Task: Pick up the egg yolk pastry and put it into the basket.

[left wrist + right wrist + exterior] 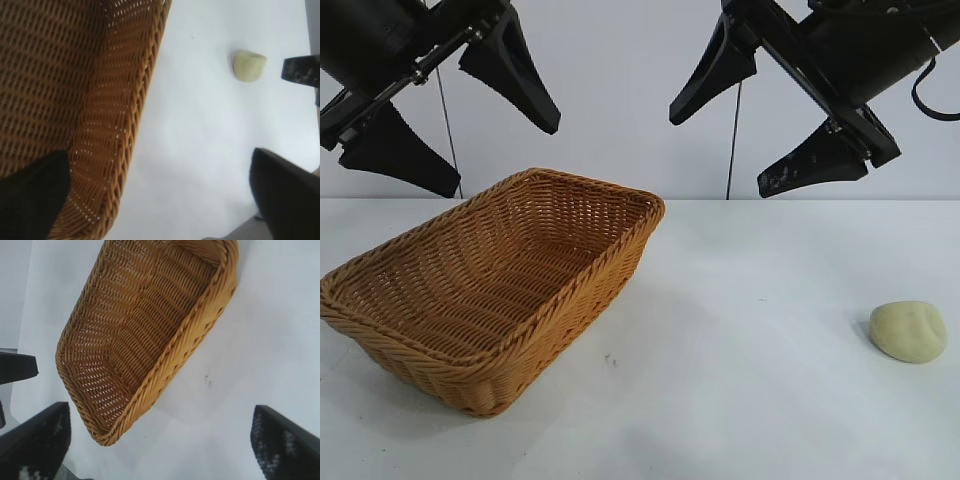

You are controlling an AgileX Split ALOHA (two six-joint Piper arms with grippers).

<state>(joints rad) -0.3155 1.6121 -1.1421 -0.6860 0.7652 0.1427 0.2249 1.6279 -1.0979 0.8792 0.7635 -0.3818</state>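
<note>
The egg yolk pastry is a pale yellow rounded lump lying on the white table at the front right; the left wrist view also catches the pastry. A golden-brown wicker basket stands empty at the left, its rim and its weave showing in both wrist views. High above the basket hangs my left gripper, open and empty. Above the table's right half my right gripper is held up just as high, also open and empty, well above and behind the pastry.
The white tabletop stretches bare between basket and pastry. A pale wall rises behind the table. In the left wrist view a fingertip of the other gripper shows beside the pastry.
</note>
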